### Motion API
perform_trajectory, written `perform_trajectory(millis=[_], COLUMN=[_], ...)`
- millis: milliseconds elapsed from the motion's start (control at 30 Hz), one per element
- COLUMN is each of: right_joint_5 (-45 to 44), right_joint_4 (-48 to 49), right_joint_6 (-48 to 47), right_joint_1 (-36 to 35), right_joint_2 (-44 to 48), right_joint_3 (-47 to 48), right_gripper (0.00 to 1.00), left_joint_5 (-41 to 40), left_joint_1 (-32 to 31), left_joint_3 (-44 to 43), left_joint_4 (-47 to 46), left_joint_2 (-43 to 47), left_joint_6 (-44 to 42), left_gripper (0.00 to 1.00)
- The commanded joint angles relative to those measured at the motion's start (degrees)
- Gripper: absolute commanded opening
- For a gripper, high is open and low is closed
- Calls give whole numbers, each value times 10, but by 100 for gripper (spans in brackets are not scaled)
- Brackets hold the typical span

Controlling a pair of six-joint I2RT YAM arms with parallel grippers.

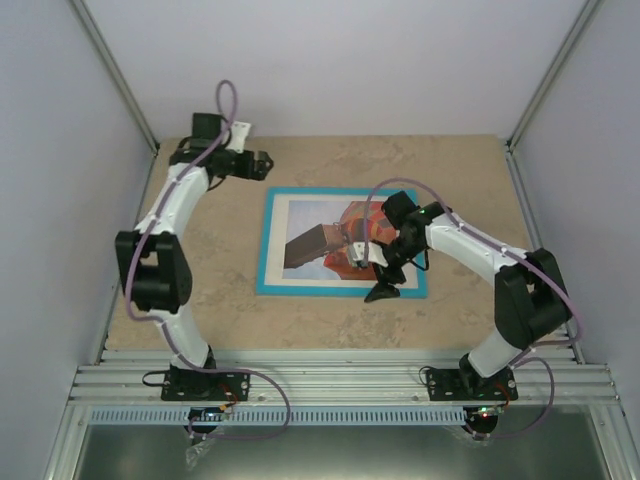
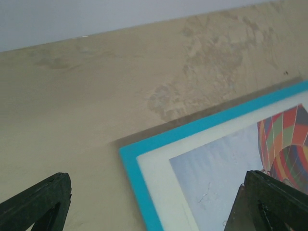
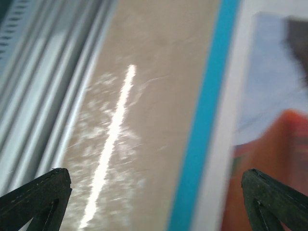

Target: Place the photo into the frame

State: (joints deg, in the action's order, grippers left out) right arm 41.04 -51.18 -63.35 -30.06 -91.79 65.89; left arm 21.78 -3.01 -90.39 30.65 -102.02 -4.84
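Hovering over near edge of frame (image 1: 262, 250), R gripper (image 1: 383, 290) wide & empty; L gripper (image 1: 264, 163) wide by far-left corner

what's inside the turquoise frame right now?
The frame holds a white mat border around the balloon photo. The right arm covers the photo's right part, so that side is hidden.

Bench (image 1: 220, 300): flat beige top with mottled, stone-like marking; pale walls stand on three sides.
Near edge: grey metal rails (image 1: 340, 380) run along the full width.
Lying on it: the frame (image 1: 262, 240), flat, turquoise face up, near the middle, long sides parallel to the rails.
Inside the rim: a white border (image 1: 276, 240), then the photo (image 1: 310, 222) of a balloon.
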Motion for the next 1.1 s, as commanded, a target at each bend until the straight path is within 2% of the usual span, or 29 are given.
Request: perform_trajectory(millis=[0,133,367,667,1067], right_joint_5=[8,-10,-57,-120,-161], right_joint_4=[-155,-163,-117,-73,-26], right_joint_6=[-73,-75,-30,21,68], right_joint_1=[-19,-33,-47,-47,-45], right_joint_2=[-21,-36,-67,-93,-99], right_joint_3=[-26,-63,-89,-107,-144], right_gripper=[97,95,93,93,93], left_joint_5=[-6,-19,-9,-50,-167], left_joint_1=[-47,-80,-105,-128,-130], left_joint_3=[-81,-160,-311,-369,-407], left_joint_4=[36,52,92,70,40], left_joint_2=[-77,-156,-297,-389,-459], left_joint_6=[-81,-102,-83,-62,-69], left_gripper=[99,99,99,99,99])
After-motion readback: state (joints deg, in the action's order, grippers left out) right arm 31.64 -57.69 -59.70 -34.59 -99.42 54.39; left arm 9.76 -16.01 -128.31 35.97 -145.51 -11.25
